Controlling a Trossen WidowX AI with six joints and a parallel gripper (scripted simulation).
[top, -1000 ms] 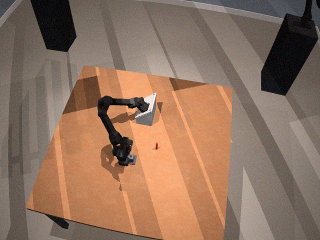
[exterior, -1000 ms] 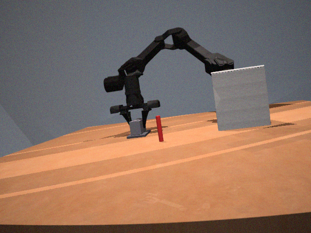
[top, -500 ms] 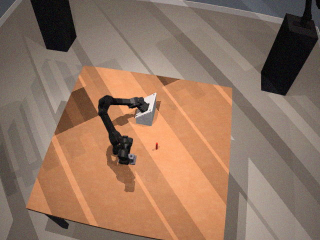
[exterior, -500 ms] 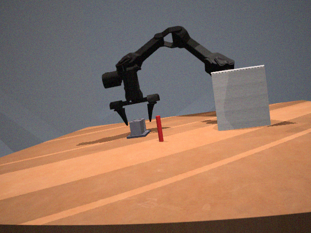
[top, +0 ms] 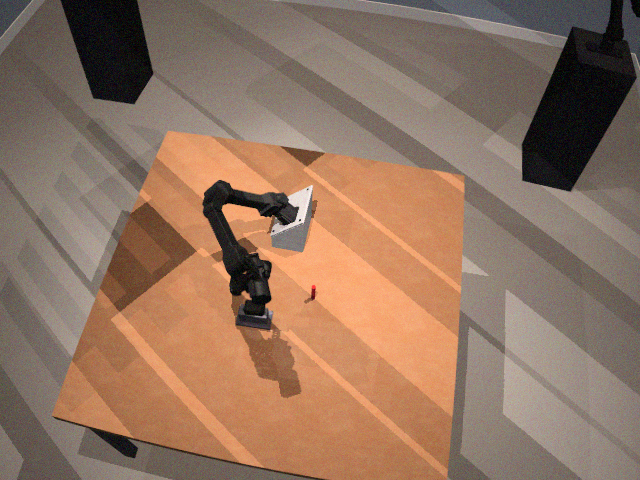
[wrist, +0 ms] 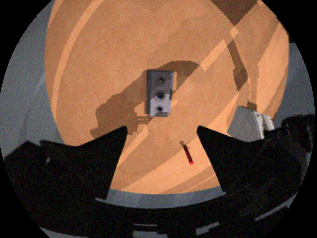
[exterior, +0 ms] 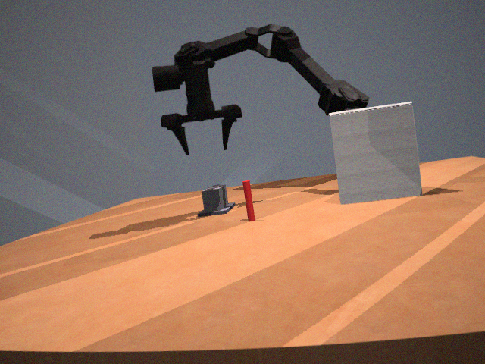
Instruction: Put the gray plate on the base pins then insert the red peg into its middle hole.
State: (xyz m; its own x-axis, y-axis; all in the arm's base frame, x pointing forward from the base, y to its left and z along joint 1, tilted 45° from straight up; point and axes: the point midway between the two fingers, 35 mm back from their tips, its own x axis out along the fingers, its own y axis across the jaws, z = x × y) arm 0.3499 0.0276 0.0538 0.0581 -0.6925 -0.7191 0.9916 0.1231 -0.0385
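Observation:
The gray plate (exterior: 213, 199) (wrist: 166, 102) sits low on the dark base (exterior: 216, 213), and three round openings show in a row on its top in the wrist view. It looks level; no gap shows between it and the base. The pins are not visible from the side. My gripper (exterior: 205, 151) (wrist: 162, 129) is open and empty, pointing down well above the plate. The red peg (top: 313, 291) (exterior: 248, 202) (wrist: 188, 155) stands upright on the table, apart from the plate, to its right in the top view. In that view the gripper hides part of the plate.
The arm is mounted on a large gray block (top: 289, 242) (exterior: 376, 156) (wrist: 246, 124) with a white sloping top, beyond the plate and peg in the top view. The wooden table (top: 382, 320) (exterior: 235, 282) carries everything. Two black pillars (top: 111, 51) (top: 573, 113) stand beyond the table.

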